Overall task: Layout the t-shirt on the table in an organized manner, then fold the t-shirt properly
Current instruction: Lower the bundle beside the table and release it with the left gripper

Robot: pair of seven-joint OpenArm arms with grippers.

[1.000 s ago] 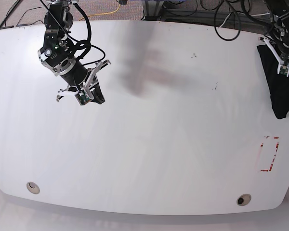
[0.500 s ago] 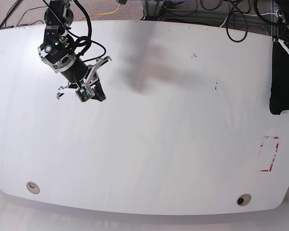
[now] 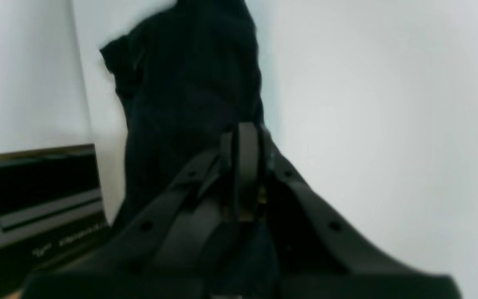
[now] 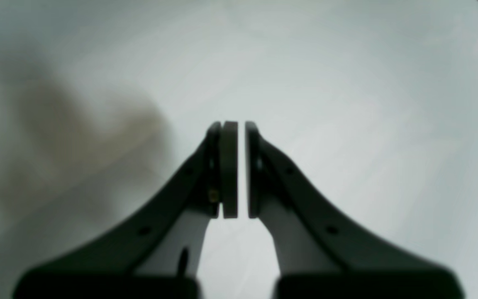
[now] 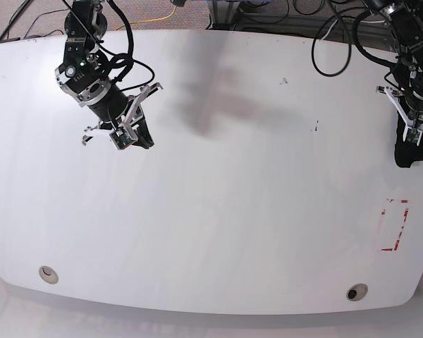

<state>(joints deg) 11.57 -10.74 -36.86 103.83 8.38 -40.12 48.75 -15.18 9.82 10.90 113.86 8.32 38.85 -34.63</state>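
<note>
Black fabric of the t-shirt [image 5: 417,144] hangs bunched at the far right edge of the tabletop [image 5: 218,211] in the base view, directly beneath the left tool [image 5: 413,134], whose fingers are pressed together above the cloth. In the left wrist view the left tool [image 3: 243,137] has its pads closed flat against each other with the dark garment [image 3: 189,83] below them; the cloth runs away from the tips in a long, rumpled strip over the white surface, and a dark box-like object [image 3: 35,195] sits off to the left of it, beyond the tabletop's edge. Only a small part of the shirt shows in the base view, as it is cut off by the frame edge.

Well apart from it, across the whole width of the tabletop, the right tool [image 5: 134,137] hovers over bare white surface near the upper left. In the right wrist view, the right tool [image 4: 235,166] has its pads nearly together, a thin slit between them, holding nothing. A red dashed rectangle mark [image 5: 395,225] lies on the tabletop below the shirt, near the right edge, and two round grommets [image 5: 48,274] sit along the near edge.
</note>
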